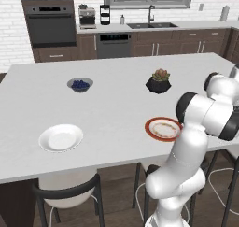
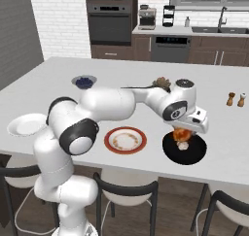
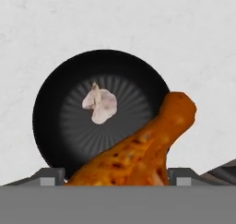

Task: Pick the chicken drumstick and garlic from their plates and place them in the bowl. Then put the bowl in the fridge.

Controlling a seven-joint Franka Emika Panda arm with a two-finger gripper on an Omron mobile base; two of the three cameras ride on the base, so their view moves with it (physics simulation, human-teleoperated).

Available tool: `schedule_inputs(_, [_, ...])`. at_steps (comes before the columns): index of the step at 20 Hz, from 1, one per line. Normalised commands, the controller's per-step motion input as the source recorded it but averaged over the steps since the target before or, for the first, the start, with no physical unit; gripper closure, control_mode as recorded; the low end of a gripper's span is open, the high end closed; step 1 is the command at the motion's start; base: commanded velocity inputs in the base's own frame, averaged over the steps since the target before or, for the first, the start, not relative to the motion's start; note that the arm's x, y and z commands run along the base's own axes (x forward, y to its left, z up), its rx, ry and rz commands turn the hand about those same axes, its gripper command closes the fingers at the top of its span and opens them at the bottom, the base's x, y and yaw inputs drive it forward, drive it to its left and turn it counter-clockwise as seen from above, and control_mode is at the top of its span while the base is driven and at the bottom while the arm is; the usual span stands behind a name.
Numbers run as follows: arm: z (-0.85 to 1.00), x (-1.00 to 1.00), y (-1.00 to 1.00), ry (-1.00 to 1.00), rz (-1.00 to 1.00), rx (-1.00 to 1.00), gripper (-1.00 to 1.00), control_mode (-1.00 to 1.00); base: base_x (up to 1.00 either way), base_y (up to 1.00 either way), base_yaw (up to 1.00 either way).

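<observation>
My gripper (image 2: 184, 133) hangs just above the glossy black bowl (image 2: 170, 151), shut on the orange-brown chicken drumstick (image 2: 180, 132). In the hand view the drumstick (image 3: 143, 151) fills the space between the finger tips (image 3: 50, 176) and slants over the bowl (image 3: 48, 121). The whitish garlic (image 3: 100, 105) lies in the bowl's middle, and from the right base it is the garlic (image 2: 183, 145) under the drumstick. Left of the bowl is the red-rimmed plate (image 2: 125, 140) (image 1: 162, 128), bare. The white plate (image 1: 60, 138) (image 2: 26, 125) sits bare at the counter's near left. The fridge is out of view.
A small grey bowl of blueberries (image 1: 80, 84) and a black succulent pot (image 1: 158, 82) stand farther back on the white counter (image 1: 112, 104). Two shakers (image 2: 235, 99) are to the bowl's far right. Stools (image 1: 70, 193) line the near edge.
</observation>
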Motion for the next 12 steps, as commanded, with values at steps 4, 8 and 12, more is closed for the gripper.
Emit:
schedule_inputs(4, [-0.41,-0.03,-0.06,0.00,-0.05,0.04,1.00,-1.00,0.00,0.00,0.00])
schedule_inputs(8, [-0.65,-0.04,0.02,0.00,-0.05,0.00,1.00,-1.00,0.00,0.00,0.00])
schedule_inputs(12, [-0.59,0.11,0.11,0.00,-0.03,0.00,1.00,-1.00,0.00,0.00,0.00])
